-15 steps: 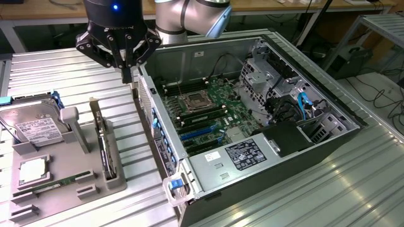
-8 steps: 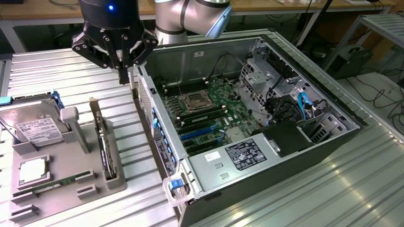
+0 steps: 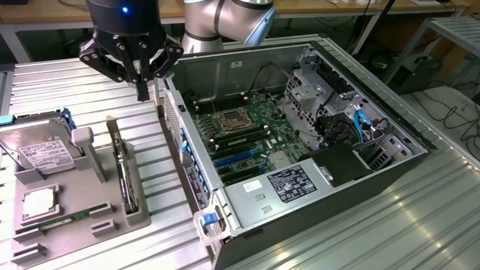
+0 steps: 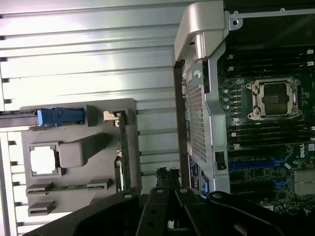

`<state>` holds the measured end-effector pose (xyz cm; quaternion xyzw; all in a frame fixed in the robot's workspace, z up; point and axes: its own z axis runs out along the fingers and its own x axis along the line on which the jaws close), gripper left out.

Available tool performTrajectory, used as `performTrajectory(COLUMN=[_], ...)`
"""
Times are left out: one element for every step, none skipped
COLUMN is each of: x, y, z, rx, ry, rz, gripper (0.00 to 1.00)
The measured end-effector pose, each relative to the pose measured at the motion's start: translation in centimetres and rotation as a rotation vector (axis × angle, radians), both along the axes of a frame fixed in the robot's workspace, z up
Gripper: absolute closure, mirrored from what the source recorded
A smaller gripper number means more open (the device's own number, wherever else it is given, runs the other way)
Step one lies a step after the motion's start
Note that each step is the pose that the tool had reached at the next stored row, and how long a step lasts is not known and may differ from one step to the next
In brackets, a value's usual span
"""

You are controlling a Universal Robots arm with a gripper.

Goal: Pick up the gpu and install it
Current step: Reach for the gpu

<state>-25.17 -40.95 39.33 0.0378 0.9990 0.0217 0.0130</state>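
Note:
The gpu (image 3: 122, 164) stands on its edge in a slot of the grey holder (image 3: 82, 185) at the exterior view's left, its silver bracket end toward the back. It appears edge-on in the wrist view as the gpu (image 4: 123, 157). My gripper (image 3: 143, 94) hangs above the table between the holder and the open computer case (image 3: 300, 140), behind the gpu's far end and apart from it. Its fingers (image 4: 166, 179) are shut with nothing between them.
The holder also carries a hard drive (image 3: 41, 149) with a blue handle (image 4: 59, 117), a processor (image 3: 37, 202) and a memory stick (image 3: 64, 220). The case lies on its side, motherboard (image 3: 248, 135) exposed, with blue slots (image 3: 236, 160) and a silver-grey power supply (image 3: 341, 166).

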Motion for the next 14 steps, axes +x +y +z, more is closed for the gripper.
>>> performTrajectory(x=[-0.1,-0.2,-0.3,-0.4,-0.4,-0.6,-0.7,-0.8,-0.9,-1.0,-1.1,-1.1,-1.2,-1.3], y=[-0.01,-0.02,-0.03,-0.04,-0.05,-0.06,-0.08,-0.1,-0.11,-0.12,-0.13,-0.14,-0.15,-0.16], z=[0.0,0.0,0.0,0.0,0.0,0.0,0.0,0.0,0.0,0.0,0.0,0.0,0.0,0.0], rx=[0.0001,0.0001,0.0001,0.0001,0.0001,0.0001,0.0001,0.0,0.0,0.0,0.0001,0.0,0.0,0.0], ry=[-0.0001,-0.0001,0.0,0.0,-0.0001,-0.0001,-0.0001,0.0,0.0,0.0,-0.0001,0.0,0.0,0.0], rz=[0.0,0.0,0.0,0.0,0.0,0.0,0.0,0.0,0.0,0.0,0.0,0.0,0.0,0.0], gripper=[0.89,0.89,0.89,0.89,0.89,0.89,0.89,0.89,0.89,0.89,0.89,0.89,0.89,0.89])
